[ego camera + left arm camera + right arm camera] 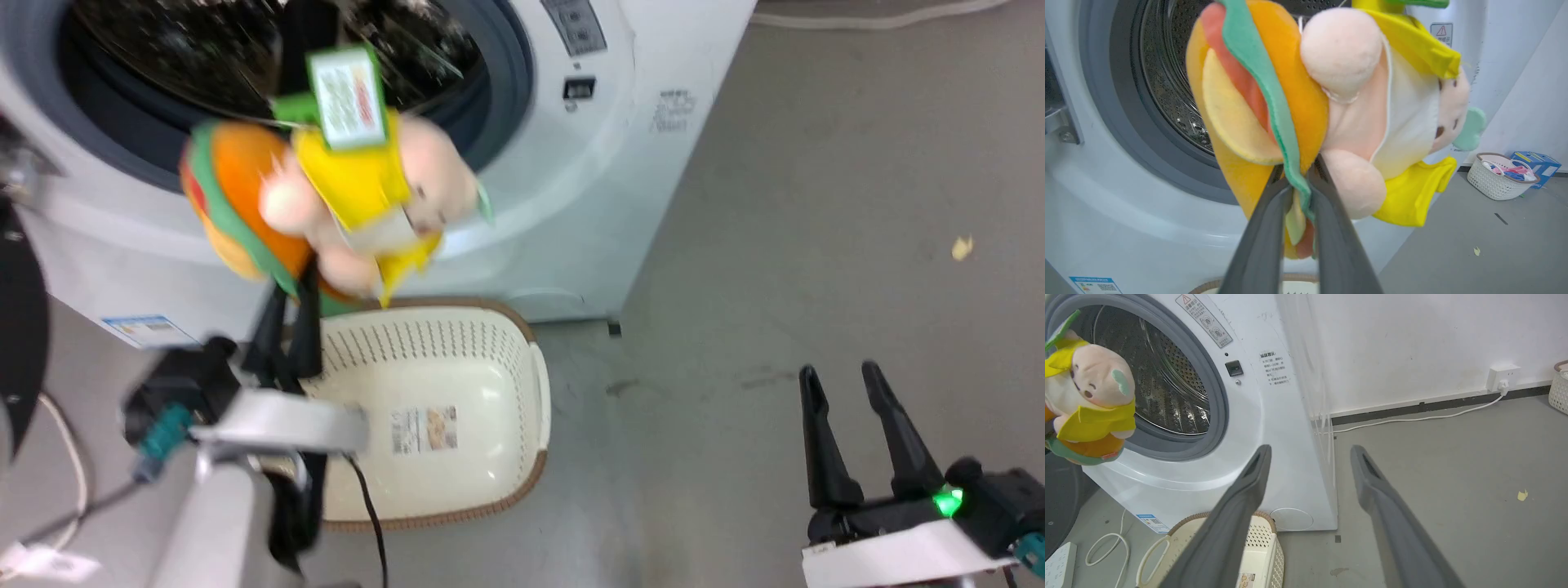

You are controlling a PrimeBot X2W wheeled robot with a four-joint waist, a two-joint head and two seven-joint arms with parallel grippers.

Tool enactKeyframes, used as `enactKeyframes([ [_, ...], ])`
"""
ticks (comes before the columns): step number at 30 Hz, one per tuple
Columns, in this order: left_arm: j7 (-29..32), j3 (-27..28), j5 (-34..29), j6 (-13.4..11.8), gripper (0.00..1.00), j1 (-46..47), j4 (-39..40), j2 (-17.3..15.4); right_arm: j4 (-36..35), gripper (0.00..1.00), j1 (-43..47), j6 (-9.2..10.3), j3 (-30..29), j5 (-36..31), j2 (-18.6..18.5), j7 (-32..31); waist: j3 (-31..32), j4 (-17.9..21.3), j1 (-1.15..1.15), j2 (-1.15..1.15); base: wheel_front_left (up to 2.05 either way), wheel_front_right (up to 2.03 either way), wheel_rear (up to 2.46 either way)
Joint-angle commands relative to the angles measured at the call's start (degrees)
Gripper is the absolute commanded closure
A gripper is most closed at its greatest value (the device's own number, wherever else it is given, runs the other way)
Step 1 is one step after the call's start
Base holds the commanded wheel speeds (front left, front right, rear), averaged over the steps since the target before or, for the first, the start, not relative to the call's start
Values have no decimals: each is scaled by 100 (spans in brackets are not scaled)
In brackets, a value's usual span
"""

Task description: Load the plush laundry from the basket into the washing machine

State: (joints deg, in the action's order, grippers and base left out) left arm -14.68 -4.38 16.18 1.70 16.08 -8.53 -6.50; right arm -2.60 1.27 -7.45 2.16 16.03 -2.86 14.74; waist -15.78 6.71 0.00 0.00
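- Presently, we find the left gripper [1297, 179] clenched on the plush laundry [343, 188], both fingers pinching the hamburger's lower edge. We judge that this grip lets the doll hang free ahead of the fingers.
- We note the toy held aloft directly before the washing machine [571, 204], level with its open port and not yet inside the drum [1167, 81].
- We record the basket [457, 343] on the floor at the washing machine's foot, below the toy.
- We find the right gripper [839, 374] well off the washing machine's right side, fingers spread and holding nothing. We judge it parked clear of the loading path.
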Motion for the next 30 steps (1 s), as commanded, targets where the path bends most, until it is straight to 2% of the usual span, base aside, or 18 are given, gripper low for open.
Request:
enactKeyframes([
  [1, -31, 88, -60, 2, 100, 321, 90, -122, -44, 0, -156, -3, 29, -4, -1, 26, -412, 214, 0, 0, 0, 0, 0],
  [4, 108, 205, -83, -16, 100, 848, 90, -326, -65, 0, -305, -3, 56, 52, -1, 26, -795, 377, 0, 0, 0, 0, 0],
  [11, 1117, 410, -110, -36, 100, 2390, -251, -949, -84, 0, -672, -3, 147, 269, -1, 26, -1657, 774, 0, 0, 0, 0, 0],
  [17, 1945, 468, -259, -12, 100, 3774, -821, -1570, -58, 0, -967, -3, 224, 538, -1, 26, -2260, 1069, 0, 0, 0, 0, 0],
  [18, 1945, 468, -259, -12, 100, 3774, -821, -1570, -58, 0, -967, -3, 224, 538, -1, 26, -2260, 1069, 0, 0, 0, 0, 0],
  [20, 2346, 375, -434, 36, 100, 4443, -1181, -1879, -43, 0, -1092, -3, 295, 646, -1, 26, -2517, 1196, 0, 0, 0, 0, 0],
  [21, 2346, 375, -434, 36, 100, 4443, -1181, -1879, -43, 0, -1092, -3, 295, 646, -1, 26, -2517, 1196, 0, 0, 0, 0, 0],
  [22, 2515, 321, -516, 69, 100, 4904, -1443, -2026, -38, 0, -1164, -3, 314, 717, -1, 26, -2653, 1253, 0, 0, 0, 0, 0],
  [27, 2824, 89, -775, 131, 100, 5806, -2147, -2271, -3, 0, -1303, -3, 405, 856, -1, 26, -2896, 1375, 0, 0, 0, 0, 0],
  [30, 2925, -31, -882, 167, 100, 6057, -2413, -2338, -1, 0, -1342, -3, 440, 895, -1, 26, -2960, 1409, 0, 0, 0, 0, 0],
])
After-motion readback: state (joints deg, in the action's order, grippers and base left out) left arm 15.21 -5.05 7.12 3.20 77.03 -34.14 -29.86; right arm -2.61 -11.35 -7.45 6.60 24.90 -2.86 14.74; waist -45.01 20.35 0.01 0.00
